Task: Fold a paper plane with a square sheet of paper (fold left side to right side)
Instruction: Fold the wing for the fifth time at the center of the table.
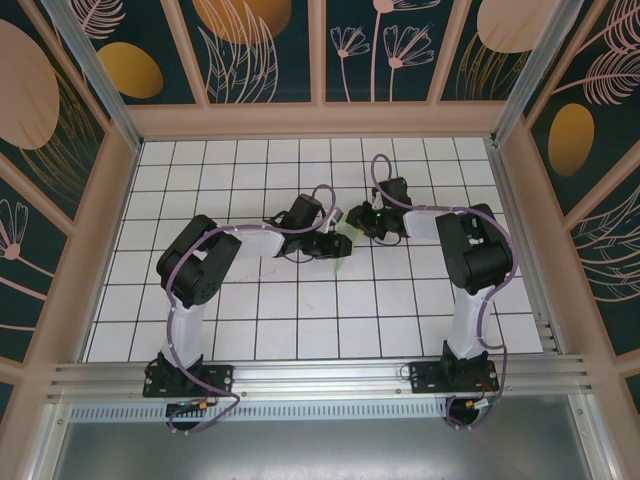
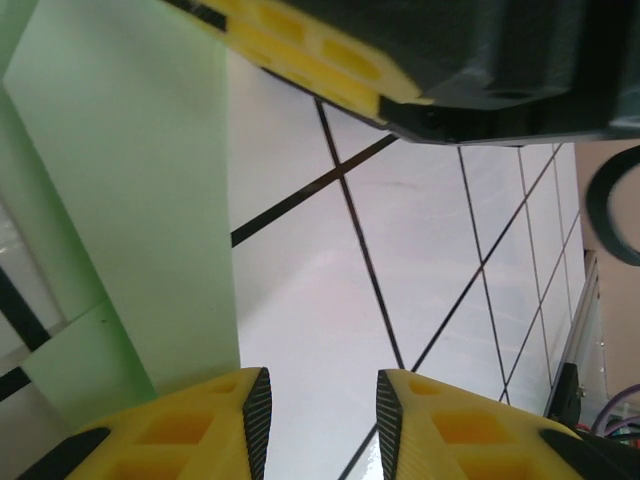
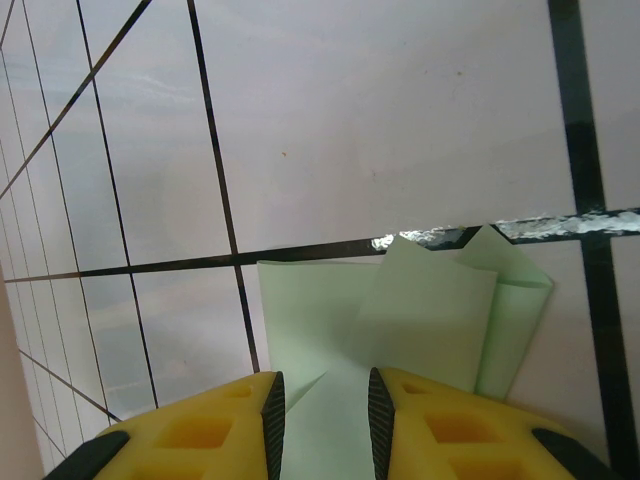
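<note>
The pale green paper (image 1: 342, 262), partly folded, lies on the white grid table between the two grippers. In the right wrist view its folded flaps (image 3: 400, 320) spread out under my right gripper (image 3: 323, 382), whose jaws stand apart with the paper showing in the gap. In the left wrist view a long green strip of the paper (image 2: 130, 200) runs beside the left finger of my left gripper (image 2: 322, 390). That gripper is open, with bare table between its pads. One yellow finger of the right gripper (image 2: 310, 50) hangs close above. From above, my left gripper (image 1: 335, 240) and right gripper (image 1: 362, 225) nearly meet.
The white grid table (image 1: 300, 320) is boxed in by wooden walls on the left, right and back. An aluminium rail (image 1: 320, 375) carries both arm bases at the near edge. A purple cable (image 1: 378, 165) loops over the right arm.
</note>
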Controlling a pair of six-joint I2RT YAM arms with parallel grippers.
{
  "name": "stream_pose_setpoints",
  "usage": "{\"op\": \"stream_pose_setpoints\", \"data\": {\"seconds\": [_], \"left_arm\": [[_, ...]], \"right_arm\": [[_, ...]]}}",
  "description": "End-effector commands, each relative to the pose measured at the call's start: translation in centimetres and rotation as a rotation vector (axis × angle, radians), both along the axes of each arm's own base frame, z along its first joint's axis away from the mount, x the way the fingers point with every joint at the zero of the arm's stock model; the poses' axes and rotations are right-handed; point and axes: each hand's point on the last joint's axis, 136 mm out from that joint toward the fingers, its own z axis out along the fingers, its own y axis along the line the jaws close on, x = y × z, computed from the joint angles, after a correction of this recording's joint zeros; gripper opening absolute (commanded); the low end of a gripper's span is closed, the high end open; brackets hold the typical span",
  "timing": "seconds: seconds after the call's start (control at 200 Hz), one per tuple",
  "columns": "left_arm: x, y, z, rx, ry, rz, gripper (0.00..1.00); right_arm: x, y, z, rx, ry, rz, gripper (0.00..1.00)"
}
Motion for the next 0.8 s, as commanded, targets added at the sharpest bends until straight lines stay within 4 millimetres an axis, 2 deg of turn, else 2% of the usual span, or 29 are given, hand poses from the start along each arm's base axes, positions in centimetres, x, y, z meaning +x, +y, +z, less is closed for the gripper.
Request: {"op": "stream_pose_setpoints", "data": {"seconds": [0.0,0.17,0.3,0.37,0.55,0.686,0.796], "left_arm": [[-0.3,0.7,-1.8,0.051,0.020,-0.004,0.36],[-0.6,0.9,-2.2,0.052,0.031,-0.007,0.36],[-1.0,1.1,-2.8,0.069,0.041,-0.014,0.35],[-1.1,1.6,-3.5,0.105,0.044,-0.009,0.34],[-1.5,2.4,-5.2,0.191,0.051,0.002,0.28],[-1.4,2.5,-5.7,0.231,0.041,0.009,0.24],[-1.4,2.6,-6.0,0.244,0.045,0.012,0.20]], "right_arm": [[-2.9,-3.0,-6.1,-0.146,0.175,-0.050,0.33],[-2.8,-2.9,-5.8,-0.141,0.167,-0.044,0.32],[-2.0,-2.3,-4.6,-0.112,0.126,-0.024,0.32],[-1.2,-2.1,-3.0,-0.100,0.079,-0.019,0.31],[0.6,-2.6,2.6,-0.073,-0.065,-0.036,0.28],[-0.3,-2.9,4.8,-0.067,-0.103,-0.026,0.18],[-2.2,-2.7,4.9,-0.050,-0.094,-0.015,0.09]]}}
